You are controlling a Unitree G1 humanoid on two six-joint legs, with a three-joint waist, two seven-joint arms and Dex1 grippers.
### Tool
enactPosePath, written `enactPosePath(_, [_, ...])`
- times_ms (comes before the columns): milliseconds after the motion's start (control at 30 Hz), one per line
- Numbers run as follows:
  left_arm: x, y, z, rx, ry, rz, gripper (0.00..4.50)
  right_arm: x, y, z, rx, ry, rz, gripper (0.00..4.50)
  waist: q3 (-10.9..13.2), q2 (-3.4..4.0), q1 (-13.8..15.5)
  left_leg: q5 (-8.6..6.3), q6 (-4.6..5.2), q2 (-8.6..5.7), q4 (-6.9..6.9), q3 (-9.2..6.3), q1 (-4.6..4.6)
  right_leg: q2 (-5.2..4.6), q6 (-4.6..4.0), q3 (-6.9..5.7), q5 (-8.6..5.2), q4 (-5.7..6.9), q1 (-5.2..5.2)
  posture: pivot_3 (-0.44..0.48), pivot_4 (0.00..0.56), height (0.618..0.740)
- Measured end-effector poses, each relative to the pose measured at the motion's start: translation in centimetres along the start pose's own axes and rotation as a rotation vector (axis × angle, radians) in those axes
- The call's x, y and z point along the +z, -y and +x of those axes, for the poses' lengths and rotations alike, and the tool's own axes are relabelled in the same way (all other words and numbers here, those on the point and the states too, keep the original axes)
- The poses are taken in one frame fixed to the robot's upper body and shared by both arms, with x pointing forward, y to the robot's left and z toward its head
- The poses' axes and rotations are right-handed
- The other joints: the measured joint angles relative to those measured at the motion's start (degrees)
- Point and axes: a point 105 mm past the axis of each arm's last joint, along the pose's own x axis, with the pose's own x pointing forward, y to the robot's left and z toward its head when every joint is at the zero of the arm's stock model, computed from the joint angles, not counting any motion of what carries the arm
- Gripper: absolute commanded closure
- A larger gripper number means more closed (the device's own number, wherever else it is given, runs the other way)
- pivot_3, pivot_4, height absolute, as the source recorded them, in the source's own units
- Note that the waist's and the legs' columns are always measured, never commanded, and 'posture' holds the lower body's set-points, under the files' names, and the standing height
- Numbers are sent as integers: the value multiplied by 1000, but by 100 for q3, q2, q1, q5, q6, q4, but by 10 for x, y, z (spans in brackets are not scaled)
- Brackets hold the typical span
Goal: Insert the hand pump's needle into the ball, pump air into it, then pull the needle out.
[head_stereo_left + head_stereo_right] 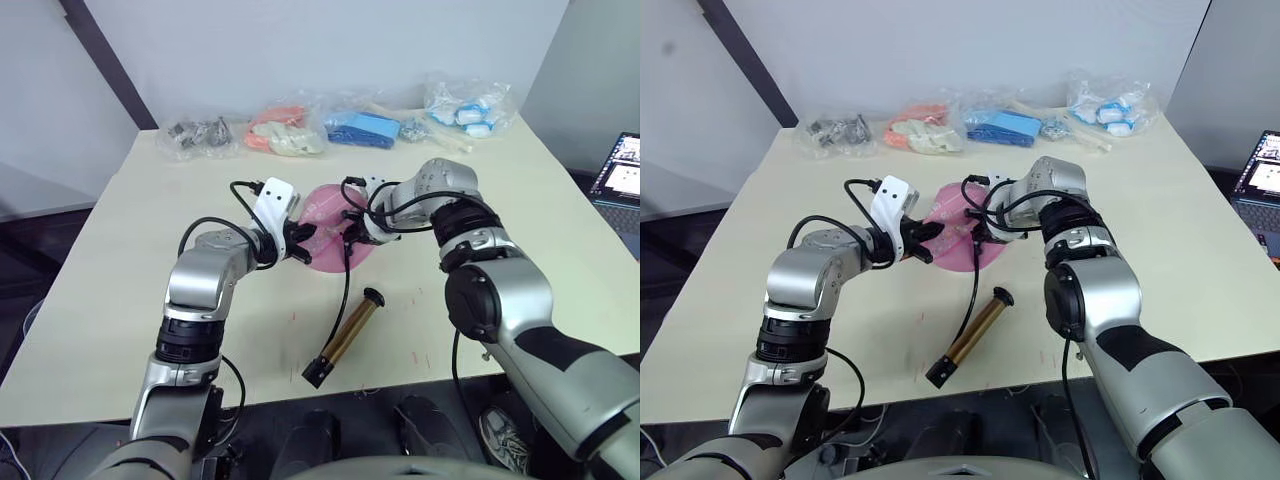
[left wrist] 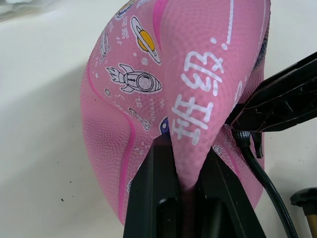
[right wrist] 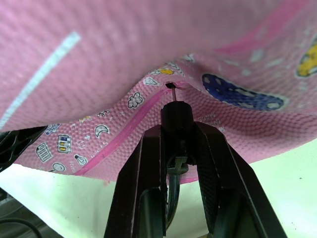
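Right wrist view: right gripper (image 3: 177, 130) pinches needle (image 3: 171, 89) fitting against saggy ball (image 3: 148, 54). Left gripper (image 2: 184, 173) clamps a fold of ball. Hand pump (image 1: 347, 336) lies near ball, on table (image 1: 110, 280).

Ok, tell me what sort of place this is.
Probably a lab or office test space: a plain pale table against bare grey walls, clear bags of sorted small items lined up along its far edge, and an open laptop off to the right.
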Motion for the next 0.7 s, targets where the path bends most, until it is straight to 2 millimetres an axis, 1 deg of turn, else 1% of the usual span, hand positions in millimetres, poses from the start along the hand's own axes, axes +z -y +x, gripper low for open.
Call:
enactPosePath(433, [-3, -3, -3, 1, -5, 13, 4440, -1, -5, 5, -2, -2, -80, 4206, -1, 0, -30, -2, -4, 17, -18, 7, 26, 24, -1, 6, 1, -18, 17, 0, 150, 736])
enactPosePath(567, [-4, -4, -4, 2, -7, 18, 4440, -1, -7, 7, -8, -4, -109, 4206, -1, 0, -32, -8, -13, 38, -19, 14, 34, 46, -2, 15, 1, -21, 19, 0, 150, 736])
enactPosePath(700, [-5, -5, -4, 3, -11, 19, 4440, -2, -6, 10, -9, -6, -116, 4206, 0, 1, -33, -13, -20, 57, -30, 19, 65, 58, 0, 17, -1, -30, 47, 0, 150, 736])
